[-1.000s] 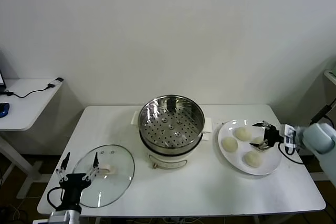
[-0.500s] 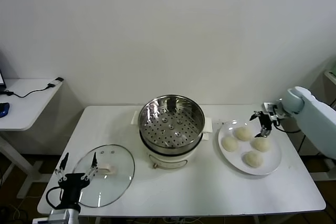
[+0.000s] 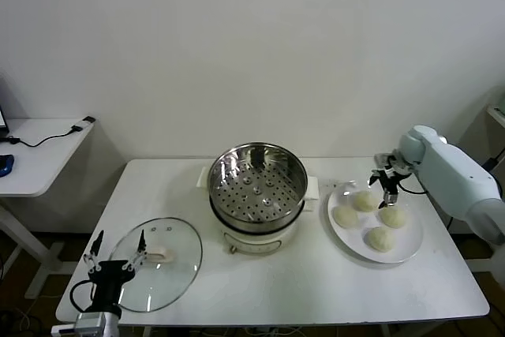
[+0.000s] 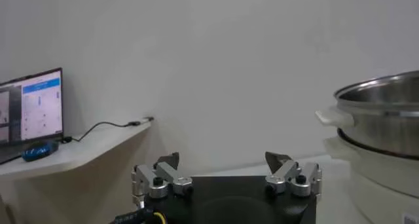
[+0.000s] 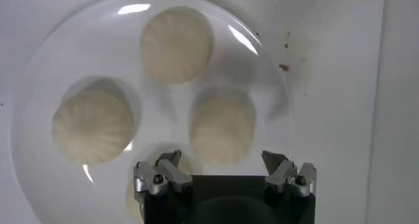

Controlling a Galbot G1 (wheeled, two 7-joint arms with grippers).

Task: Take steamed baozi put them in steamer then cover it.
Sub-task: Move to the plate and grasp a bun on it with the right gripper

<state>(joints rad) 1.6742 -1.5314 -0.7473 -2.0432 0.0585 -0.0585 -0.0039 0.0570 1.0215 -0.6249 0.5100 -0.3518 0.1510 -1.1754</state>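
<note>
Right gripper (image 3: 388,185) hovers over the white plate (image 3: 404,252) on the right side of the tabletop (image 3: 316,282), jaws open, nothing held. Four baozi (image 3: 380,238) sit on the plate; the wrist view shows the jaws above them, not touching. Steamer (image 3: 257,187) stands mid-tabletop, basket empty. Cover (image 3: 158,264) lies flat at front left. Left gripper (image 3: 117,256) is parked at the cover's near edge, jaws open wide, empty.
</note>
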